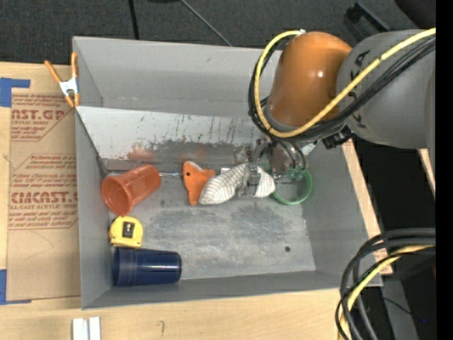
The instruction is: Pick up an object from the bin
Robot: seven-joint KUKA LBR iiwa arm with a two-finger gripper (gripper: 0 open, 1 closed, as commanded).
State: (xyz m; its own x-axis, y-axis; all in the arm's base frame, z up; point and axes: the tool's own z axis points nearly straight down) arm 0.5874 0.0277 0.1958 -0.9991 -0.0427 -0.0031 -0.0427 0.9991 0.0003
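My gripper (255, 176) hangs below the orange wrist cover at the right middle of the bin. It is low over a white object with a grey pattern (221, 185) that lies on the bin floor. Part of that object shows on the gripper's right side too. A green ring (301, 192) lies just right of the gripper, partly hidden by it. A small orange funnel-like piece (193, 178) touches the white object's left end.
An orange cup (130, 187) lies on its side at the left. In front of it are a yellow tape measure (125, 231) and a dark blue cup (146, 267) on its side. The arm covers the bin's right back corner.
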